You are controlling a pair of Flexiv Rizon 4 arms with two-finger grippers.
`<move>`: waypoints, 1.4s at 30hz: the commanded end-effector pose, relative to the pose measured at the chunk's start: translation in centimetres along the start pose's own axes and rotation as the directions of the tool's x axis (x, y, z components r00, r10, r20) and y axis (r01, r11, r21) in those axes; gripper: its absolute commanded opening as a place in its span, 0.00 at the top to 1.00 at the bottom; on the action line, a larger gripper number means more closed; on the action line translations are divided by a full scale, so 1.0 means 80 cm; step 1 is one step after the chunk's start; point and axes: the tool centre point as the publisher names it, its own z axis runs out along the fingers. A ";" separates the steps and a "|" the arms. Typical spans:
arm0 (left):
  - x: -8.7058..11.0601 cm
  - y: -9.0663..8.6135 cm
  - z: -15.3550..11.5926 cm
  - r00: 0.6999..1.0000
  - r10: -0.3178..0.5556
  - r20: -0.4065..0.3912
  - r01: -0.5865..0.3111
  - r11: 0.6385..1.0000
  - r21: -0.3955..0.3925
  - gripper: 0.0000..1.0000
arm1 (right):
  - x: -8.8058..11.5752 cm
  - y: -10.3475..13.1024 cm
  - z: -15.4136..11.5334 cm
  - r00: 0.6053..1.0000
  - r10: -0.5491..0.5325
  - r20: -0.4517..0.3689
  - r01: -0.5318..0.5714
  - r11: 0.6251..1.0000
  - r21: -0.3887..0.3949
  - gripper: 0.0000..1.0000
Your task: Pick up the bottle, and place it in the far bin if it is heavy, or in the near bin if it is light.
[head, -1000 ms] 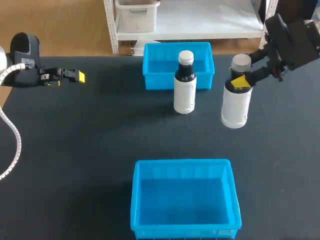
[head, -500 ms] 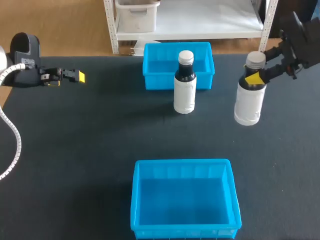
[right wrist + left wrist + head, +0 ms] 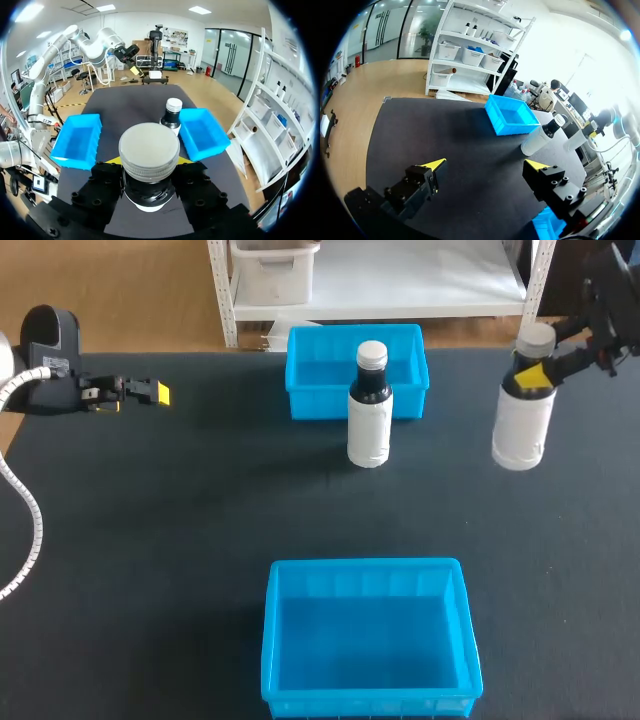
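Held bottle (image 3: 522, 410): carried upright at the right side of the tabletop (image 3: 150, 540), well apart from both bins; whether its base is clear of the surface cannot be told.
Right jaws: closed on the bottle's dark neck, just under the pale cap (image 3: 149, 150). This grip is judged to let the bottle hang plumb so that its weight can be felt.
Left jaws: spread wide with nothing between them. The left arm (image 3: 50, 360) is parked at the left edge, probably to leave the middle free.
Second bottle (image 3: 369, 410): stood upright just in front of the far bin (image 3: 310, 402).
Near bin (image 3: 365, 565): set at the near edge with nothing seen inside.
Choice of bin: not yet settled by anything shown.
Writing: both bottles are wrapped in plain white labels, and no print can be made out.
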 end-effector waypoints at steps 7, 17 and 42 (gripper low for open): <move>0.000 0.000 0.000 1.000 0.000 0.000 0.000 1.000 0.000 0.00 | -0.024 -0.082 -0.016 0.999 -0.042 0.002 0.042 0.999 -0.018 1.00; 0.000 0.000 0.000 1.000 0.000 0.000 0.000 1.000 0.000 0.00 | -0.058 -0.170 0.003 0.996 -0.087 0.014 0.087 0.996 -0.019 1.00; 0.000 0.000 0.000 1.000 0.000 0.000 0.000 1.000 0.000 0.00 | -0.158 -0.245 0.146 0.998 -0.044 0.043 0.044 0.999 -0.007 1.00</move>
